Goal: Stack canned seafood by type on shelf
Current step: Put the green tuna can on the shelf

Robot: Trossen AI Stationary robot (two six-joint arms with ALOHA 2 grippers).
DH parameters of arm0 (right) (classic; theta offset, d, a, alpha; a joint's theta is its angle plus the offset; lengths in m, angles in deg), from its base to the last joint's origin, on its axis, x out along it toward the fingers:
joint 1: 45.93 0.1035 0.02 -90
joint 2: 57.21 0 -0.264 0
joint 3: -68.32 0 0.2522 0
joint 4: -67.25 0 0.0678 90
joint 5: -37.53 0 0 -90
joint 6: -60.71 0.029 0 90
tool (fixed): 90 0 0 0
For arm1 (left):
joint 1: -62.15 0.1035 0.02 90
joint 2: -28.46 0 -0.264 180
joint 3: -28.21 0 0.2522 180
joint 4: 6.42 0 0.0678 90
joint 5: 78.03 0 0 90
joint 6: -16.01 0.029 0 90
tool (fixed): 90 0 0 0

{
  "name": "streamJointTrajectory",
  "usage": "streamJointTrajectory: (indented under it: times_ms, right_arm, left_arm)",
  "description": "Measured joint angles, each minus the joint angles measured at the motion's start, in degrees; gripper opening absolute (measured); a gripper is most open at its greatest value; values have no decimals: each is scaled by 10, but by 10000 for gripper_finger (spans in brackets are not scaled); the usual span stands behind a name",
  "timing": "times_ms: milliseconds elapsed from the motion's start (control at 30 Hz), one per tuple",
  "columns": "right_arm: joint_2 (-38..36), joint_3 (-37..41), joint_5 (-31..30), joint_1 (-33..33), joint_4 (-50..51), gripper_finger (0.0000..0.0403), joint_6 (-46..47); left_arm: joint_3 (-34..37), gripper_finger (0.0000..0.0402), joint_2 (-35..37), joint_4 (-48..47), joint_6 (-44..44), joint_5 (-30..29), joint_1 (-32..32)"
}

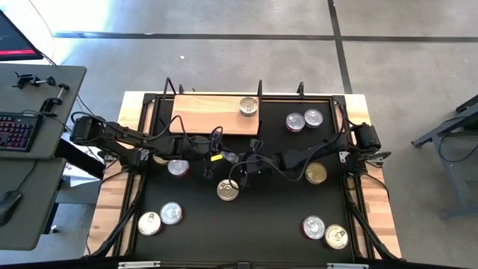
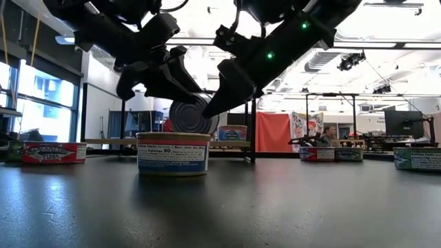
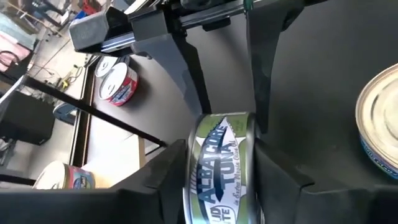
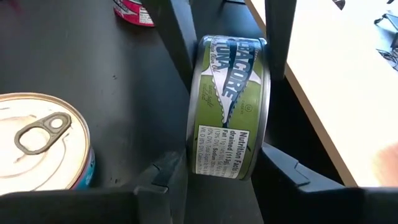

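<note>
The green tuna tin is held on edge in the air over the middle of the black mat, both pincers on it at once. In the right wrist view the right pincer clamps it across its flat faces, and the left arm's two fingers press the same tin from the far side. The left wrist view mirrors this: the left pincer grips the tin while the right arm's fingers reach in opposite.

From above the tin itself is hidden; only the two pincers meeting just in front of the shelf show. The low view alone shows the tin raised clear of the mat, its silver face turned to the camera, above and behind a blue-labelled tin standing on the mat.

The overhead view gives the layout: one tin lies on the shelf near its right end, two sit just right of the shelf, a gold-lidded one by the right arm, one under the left arm, a pair at front left and a pair at front right. All but the first rest on the black mat.
</note>
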Motion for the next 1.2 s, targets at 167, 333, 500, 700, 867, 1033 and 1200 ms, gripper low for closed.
streamJointTrajectory:
  times_ms: [167, 333, 500, 700, 867, 1033, 1200]
  right_arm:
    - [0, 1, 3, 0, 4, 128, -2]
    - [1, 1, 5, 0, 8, 128, -1]
    - [1, 1, 10, 0, 12, 129, 1]
    - [1, 1, 22, 0, 12, 150, 4]
    - [-2, 0, 42, 0, 11, 177, -7]
    - [-14, 0, 33, 3, 61, 190, -13]
    - [-52, 0, -55, 20, 144, 192, 22]
  left_arm:
    - [0, 137, -8, 2, 2, 21, 5]
    - [0, 137, -18, 0, 2, 20, 5]
    - [-1, 134, -21, -1, 2, 20, 5]
    - [-1, 133, -21, -9, 0, 22, 3]
    - [4, 133, -24, -38, 1, 22, 2]
    - [1, 133, -23, -41, 0, 2, -6]
    - [2, 133, -21, -46, 2, -36, -28]
